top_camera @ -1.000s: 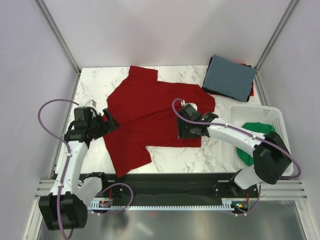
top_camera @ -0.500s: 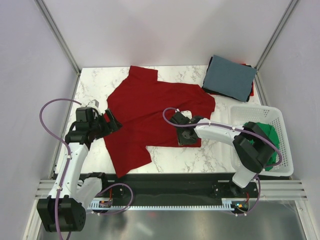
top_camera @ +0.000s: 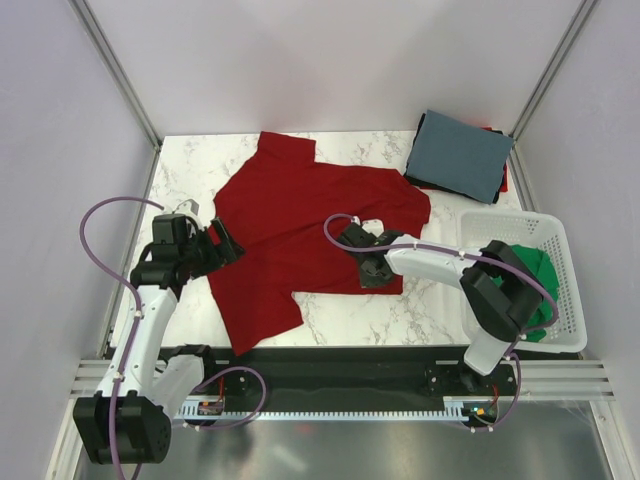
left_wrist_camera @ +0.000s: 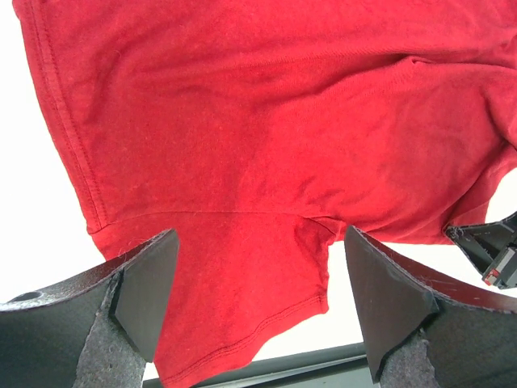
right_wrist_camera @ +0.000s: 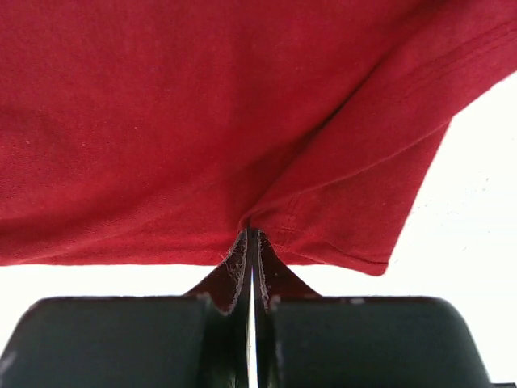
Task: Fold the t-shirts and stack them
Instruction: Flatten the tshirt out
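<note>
Right hand (right_wrist_camera: 250,238) is clamped tight on a near edge of the red t-shirt (top_camera: 300,215), which lies spread across the marble surface (top_camera: 340,150). Left hand (left_wrist_camera: 257,275) hovers with fingers wide apart over the shirt's left edge. A slate-blue t-shirt (top_camera: 460,153) tops the folded stack at far right. A green t-shirt (top_camera: 540,265) sits in the white basket (top_camera: 510,217).

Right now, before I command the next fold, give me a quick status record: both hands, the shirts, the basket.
left hand: open, at the left edge of the red t-shirt, gripping nothing
right hand: shut on the red t-shirt's near edge
red t-shirt: spread on the table, unfolded
slate-blue t-shirt: folded, top of the far-right stack
green t-shirt: in the white basket
</note>
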Controlling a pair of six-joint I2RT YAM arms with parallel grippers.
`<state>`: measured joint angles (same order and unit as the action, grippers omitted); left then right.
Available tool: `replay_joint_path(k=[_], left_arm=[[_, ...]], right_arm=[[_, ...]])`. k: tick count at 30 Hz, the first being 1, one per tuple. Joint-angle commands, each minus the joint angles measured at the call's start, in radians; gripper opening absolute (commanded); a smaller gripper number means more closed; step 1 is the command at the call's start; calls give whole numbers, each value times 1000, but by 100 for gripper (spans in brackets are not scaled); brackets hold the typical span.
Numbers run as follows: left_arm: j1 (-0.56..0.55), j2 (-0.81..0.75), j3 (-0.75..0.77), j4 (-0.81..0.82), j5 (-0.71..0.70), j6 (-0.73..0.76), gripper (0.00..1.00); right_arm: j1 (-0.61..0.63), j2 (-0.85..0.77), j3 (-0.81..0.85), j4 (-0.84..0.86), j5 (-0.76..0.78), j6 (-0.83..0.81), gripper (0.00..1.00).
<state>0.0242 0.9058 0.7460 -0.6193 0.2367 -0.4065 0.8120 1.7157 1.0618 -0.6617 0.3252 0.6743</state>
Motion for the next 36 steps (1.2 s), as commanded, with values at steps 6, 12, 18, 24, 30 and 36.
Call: replay_joint_path(k=[6,12,18,24,30,36], left_arm=[[-10,-27,4,15,-13,28,90],[-12,-24,6,15,-19,29,90],[-13,-11,16,-29,-57,-55,91],[-183,-78,33,-213,-324,-221,90],[-437,8,1,-260,-379,-405,85],[-601,-1,-118,-258,-502,-612,80]], right_arm=[[-39,-321,-107,-27,132,135,0],[-221,-859,-347,-96,54,270,0],[-228,-1100,-485,-173,2,450,0],[-226,-1200,-620,-142,-41,591,0],[-226,-1288,-675,-82,0,590,0],[-226,-1150,-687,-6,-25,530,0]])
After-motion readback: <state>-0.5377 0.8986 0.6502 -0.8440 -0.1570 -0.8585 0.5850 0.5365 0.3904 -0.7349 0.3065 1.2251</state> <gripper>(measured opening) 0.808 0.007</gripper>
